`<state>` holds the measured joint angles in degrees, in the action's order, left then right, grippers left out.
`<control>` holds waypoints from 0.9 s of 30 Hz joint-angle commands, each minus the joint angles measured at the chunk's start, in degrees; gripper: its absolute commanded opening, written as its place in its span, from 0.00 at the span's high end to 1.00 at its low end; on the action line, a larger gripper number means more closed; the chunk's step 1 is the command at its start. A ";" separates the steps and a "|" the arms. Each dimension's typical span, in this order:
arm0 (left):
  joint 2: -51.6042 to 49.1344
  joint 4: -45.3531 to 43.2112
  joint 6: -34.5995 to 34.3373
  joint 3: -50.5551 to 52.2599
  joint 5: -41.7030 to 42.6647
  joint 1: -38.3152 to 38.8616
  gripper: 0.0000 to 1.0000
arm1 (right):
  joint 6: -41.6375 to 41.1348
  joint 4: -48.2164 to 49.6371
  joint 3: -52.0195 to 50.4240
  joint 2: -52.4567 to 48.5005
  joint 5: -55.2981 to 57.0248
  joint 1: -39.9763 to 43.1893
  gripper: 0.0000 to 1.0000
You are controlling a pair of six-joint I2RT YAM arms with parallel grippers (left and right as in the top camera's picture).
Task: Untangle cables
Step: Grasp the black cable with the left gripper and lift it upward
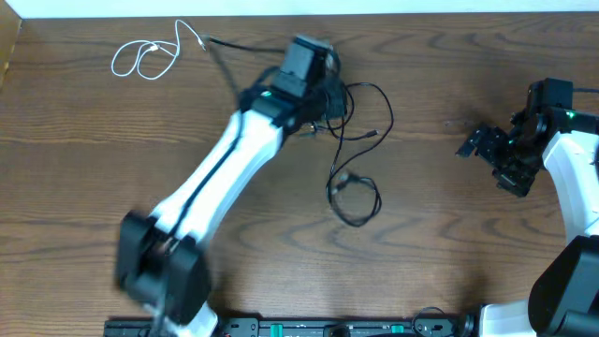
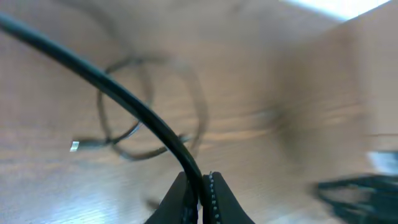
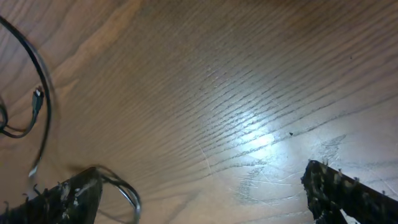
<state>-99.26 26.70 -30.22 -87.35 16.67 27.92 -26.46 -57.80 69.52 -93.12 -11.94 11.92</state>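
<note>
Left end effector (image 2: pixel 200 190) clamped on black cable (image 2: pixel 124 99); strand runs out ahead of its fingertips. More black loops (image 1: pixel 356 198) lie slack on bench (image 1: pixel 449 253) just beside it; cannot tell which cord. White cable (image 1: pixel 145 58) coiled well apart from it. Right end effector (image 3: pixel 200 177) spread wide, holding nothing, well apart from black loops.

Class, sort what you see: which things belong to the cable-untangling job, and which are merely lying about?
Job: white cable; tangled black cables, one pinched by the left gripper; right gripper, open, empty.
Just there: wooden table; black rail along its near edge.
</note>
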 commanded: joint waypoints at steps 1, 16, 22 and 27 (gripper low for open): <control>8.87 -0.79 0.15 -0.81 0.68 -0.09 0.93 | 0.81 -0.07 -0.11 0.11 0.24 0.04 0.01; 27.52 -18.51 0.13 -0.81 0.70 -0.09 0.93 | 0.81 -0.07 -0.11 0.11 0.24 0.04 0.01; 30.32 -31.58 0.11 -0.81 0.70 -0.09 0.93 | 0.81 -0.07 -0.11 0.11 0.24 0.04 0.01; 29.81 -26.95 0.11 -0.79 0.87 -0.07 0.93 | 0.81 -0.07 -0.11 0.11 0.24 0.04 0.01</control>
<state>-68.42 -2.55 -30.20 -87.46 16.67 27.92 -26.46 -57.82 69.47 -93.12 -11.94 11.92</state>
